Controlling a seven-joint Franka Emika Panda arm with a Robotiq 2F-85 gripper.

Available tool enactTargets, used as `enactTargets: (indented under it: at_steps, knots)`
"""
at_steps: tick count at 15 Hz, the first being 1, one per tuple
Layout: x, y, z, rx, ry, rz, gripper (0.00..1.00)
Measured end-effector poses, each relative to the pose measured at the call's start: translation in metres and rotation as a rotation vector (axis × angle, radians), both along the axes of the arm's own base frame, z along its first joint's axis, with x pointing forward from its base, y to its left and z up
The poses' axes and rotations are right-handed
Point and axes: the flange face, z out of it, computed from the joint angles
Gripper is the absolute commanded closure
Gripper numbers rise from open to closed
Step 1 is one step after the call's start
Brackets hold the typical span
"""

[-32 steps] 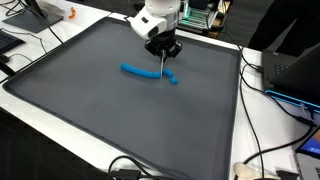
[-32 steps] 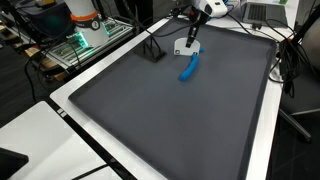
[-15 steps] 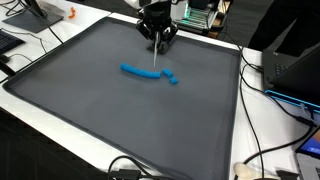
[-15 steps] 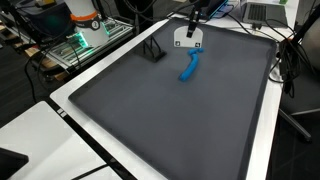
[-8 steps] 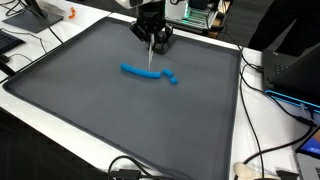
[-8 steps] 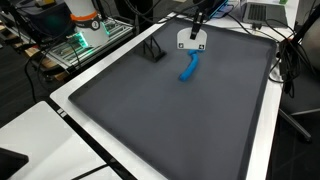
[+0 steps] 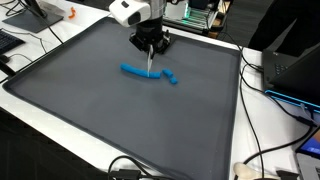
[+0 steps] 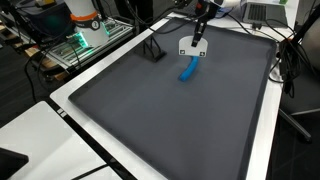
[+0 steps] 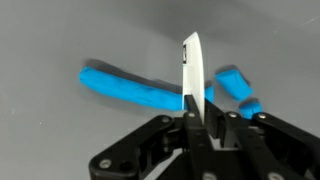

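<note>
Lab clutter is crowding the edges of a white table, where a dark grey mat (image 7: 80, 100) is covering the top. Toward the mat's far side, the gripper (image 7: 150, 48) is clamping a thin white blade (image 9: 191, 60) by its upper end. The blade is pointing down just above a blue roll (image 9: 130, 88) lying on the mat, with small blue pieces (image 9: 236, 84) lying beside it. The blade is looking light, stiff and slick, so pinching its flat faces high up seems best. The roll is looking soft and doughy.
</note>
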Motion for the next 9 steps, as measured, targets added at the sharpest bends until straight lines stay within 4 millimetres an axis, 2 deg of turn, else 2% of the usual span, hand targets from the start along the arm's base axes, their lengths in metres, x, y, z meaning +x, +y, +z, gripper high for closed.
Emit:
enactTargets:
  at_steps: [9]
  knots:
    - [0.015,-0.008,-0.013,-0.018,-0.028,0.0,0.98]
